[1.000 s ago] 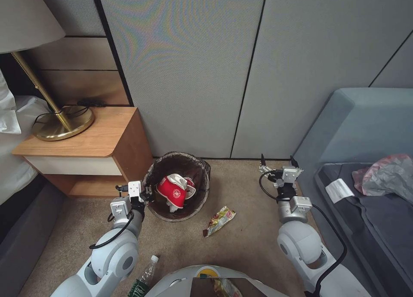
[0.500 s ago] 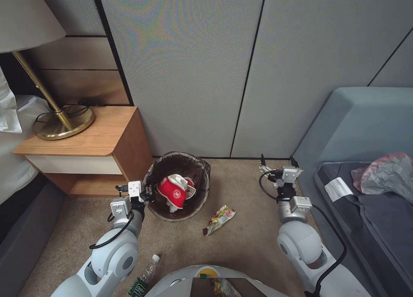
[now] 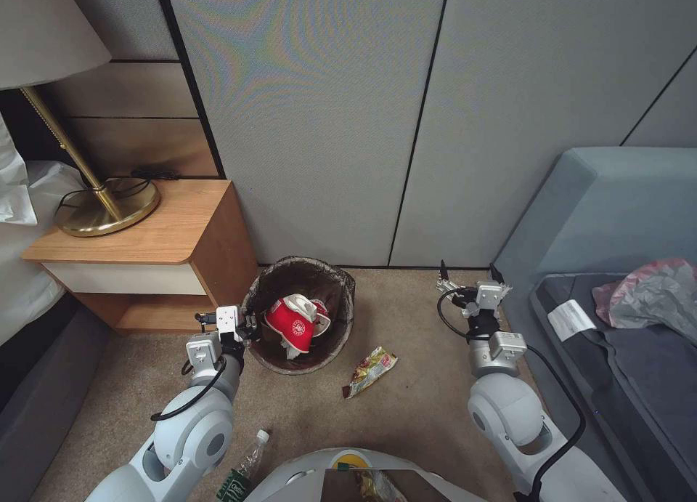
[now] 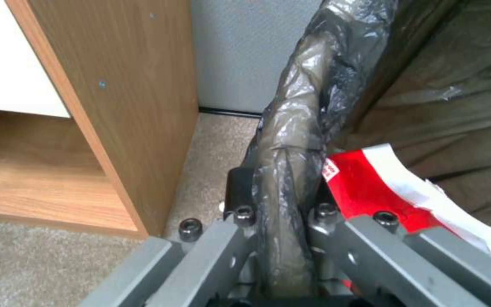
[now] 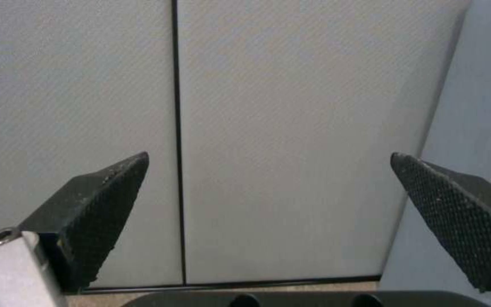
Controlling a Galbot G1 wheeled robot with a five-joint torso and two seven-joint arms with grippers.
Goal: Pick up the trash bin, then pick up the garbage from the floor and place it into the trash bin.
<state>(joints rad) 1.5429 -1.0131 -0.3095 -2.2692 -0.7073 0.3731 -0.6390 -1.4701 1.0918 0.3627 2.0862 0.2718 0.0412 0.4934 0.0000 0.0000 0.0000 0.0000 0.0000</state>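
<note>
Two arms are in play, but only one is doing work. The left gripper point(image 3: 245, 328) sits at the rim of the trash bin point(image 3: 337, 288), on the side nearest the nightstand point(image 3: 145, 237). In the left wrist view its fingers point(image 4: 240, 192) straddle the rolled edge of the dark liner point(image 4: 291, 140), one outside the wall and one inside, pinching rim and bag together. Gripping the rim makes sense: it is probably the only part of the bin thin enough to fit between the fingers, and it leaves the mouth open for dropping things in. Whether the bin is off the carpet point(image 3: 421, 407) is hard to judge from above; it looks to be resting on it, near the base of the wall point(image 3: 327, 124).

Inside the bin lies a red-and-white paper cup point(image 3: 290, 324) with some white tissue, right beside the inner finger. On the carpet, a yellow snack wrapper point(image 3: 370, 371) lies just beside the bin, between the two arms, and a plastic bottle point(image 3: 247, 462) lies close to the robot's base.

The right gripper point(image 3: 468, 273) hangs free beside the grey sofa point(image 3: 602, 219), facing the wall, its fingers point(image 5: 103, 192) spread wide around nothing. Held open and level, it is not aimed at the wrapper.
</note>
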